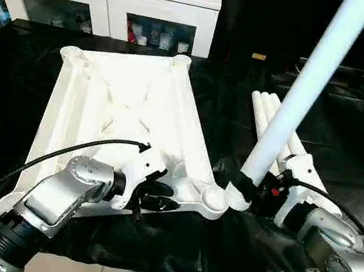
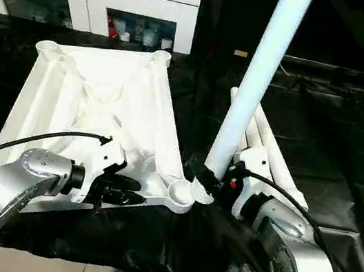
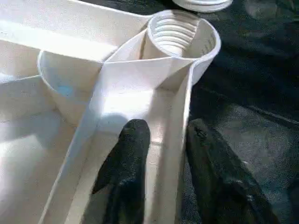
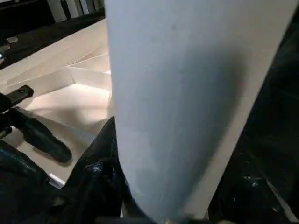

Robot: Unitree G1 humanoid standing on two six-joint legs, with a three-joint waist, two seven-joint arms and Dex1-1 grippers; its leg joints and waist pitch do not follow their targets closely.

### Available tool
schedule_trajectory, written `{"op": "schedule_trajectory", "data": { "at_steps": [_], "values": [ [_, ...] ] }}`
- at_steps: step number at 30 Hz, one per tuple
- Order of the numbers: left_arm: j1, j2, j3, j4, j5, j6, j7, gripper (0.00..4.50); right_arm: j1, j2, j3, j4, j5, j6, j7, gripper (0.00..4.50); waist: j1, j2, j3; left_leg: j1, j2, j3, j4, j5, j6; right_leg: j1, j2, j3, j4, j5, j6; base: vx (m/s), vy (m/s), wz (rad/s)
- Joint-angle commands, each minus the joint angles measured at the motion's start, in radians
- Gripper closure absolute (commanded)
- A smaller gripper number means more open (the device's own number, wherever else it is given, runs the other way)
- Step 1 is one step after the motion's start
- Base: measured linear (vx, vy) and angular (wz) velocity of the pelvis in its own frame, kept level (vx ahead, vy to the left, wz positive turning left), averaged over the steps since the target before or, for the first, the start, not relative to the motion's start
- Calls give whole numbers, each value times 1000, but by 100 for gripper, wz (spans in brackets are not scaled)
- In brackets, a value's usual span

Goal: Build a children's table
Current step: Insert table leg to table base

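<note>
Your left gripper (image 1: 158, 197) straddles the near rim wall of the upturned tabletop (image 1: 123, 109) on the black-draped table (image 1: 347, 153), one finger on each side. Beside its threaded corner socket (image 1: 213, 198), your right gripper (image 1: 251, 187) clamps a leg (image 1: 299, 93), tilted upright. Spare legs (image 1: 270, 112) lie behind it.

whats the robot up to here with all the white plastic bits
It is putting together a children's table. The tabletop lies underside up on a black-covered surface. The left gripper straddles the tabletop's near edge wall, one finger on each side, beside the near corner socket. The right gripper holds one leg tilted, its threaded end just beside that socket, not yet in. Three more legs lie nearby.
</note>
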Motion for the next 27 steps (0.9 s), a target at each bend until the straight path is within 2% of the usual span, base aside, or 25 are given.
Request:
{"op": "schedule_trajectory", "data": {
  "at_steps": [1, 2, 5, 6, 9, 12, 13, 21, 27],
  "values": [
    [3, 16, -3, -21, 4, 11, -6, 328, -3, -4, 0, -20, -2, -18, -2, 261, 1, -3, -49, -2, 54, -21, -85, -83, 20, 37, -81, 53, -87, -118, -213, 0, 0, 0],
    [5, 20, -9, -26, 4, 10, -16, 354, -4, -3, 1, -18, -2, -19, -2, 261, 1, -1, -48, -2, 54, -21, -86, -87, 19, 36, -81, 53, -88, -128, -210, 0, 0, 0],
    [8, 28, -20, -36, 5, 8, -30, 365, -6, -2, 2, -15, -4, -22, -2, 261, 1, 0, -48, -1, 55, -21, -87, -92, 15, 35, -81, 53, -89, -133, -208, 0, 0, 0],
    [7, 34, -30, -42, 10, 9, -36, 365, -6, -2, 3, -14, -5, -24, -1, 261, 1, -1, -49, 0, 56, -21, -87, -90, 15, 35, -81, 54, -88, -124, -210, 0, 0, 0],
    [5, 38, -42, -39, 24, 3, -36, 408, -9, -1, 4, -9, -8, -27, 3, 261, 1, -1, -50, -3, 55, -20, -85, -68, 20, 37, -80, 54, -83, -74, -217, 0, 0, 0],
    [1, 45, -56, -29, 44, -7, -35, 413, -10, -2, 4, -7, -10, -27, 6, 261, 0, -2, -50, -4, 54, -20, -85, -60, 27, 37, -79, 54, -82, -56, -219, 0, 0, 0],
    [1, 45, -56, -29, 44, -7, -35, 433, -10, -2, 4, -7, -10, -27, 6, 261, 0, -1, -50, -3, 54, -20, -85, -62, 27, 37, -80, 54, -82, -55, -221, 0, 0, 0],
    [-8, 34, -51, -9, 38, -13, -30, 450, -14, -2, 4, -8, -7, -26, 11, 261, -5, -2, -48, -4, 54, -19, -87, -77, 24, 37, -80, 54, -86, -81, -223, 0, 0, 0],
    [-17, 24, -54, 55, 58, -78, -41, 450, -52, 15, 8, 34, -10, -42, 12, 261, -9, -1, -46, -3, 55, -20, -89, -106, 18, 34, -81, 55, -92, -127, -217, 0, 0, 0]
  ]
}}
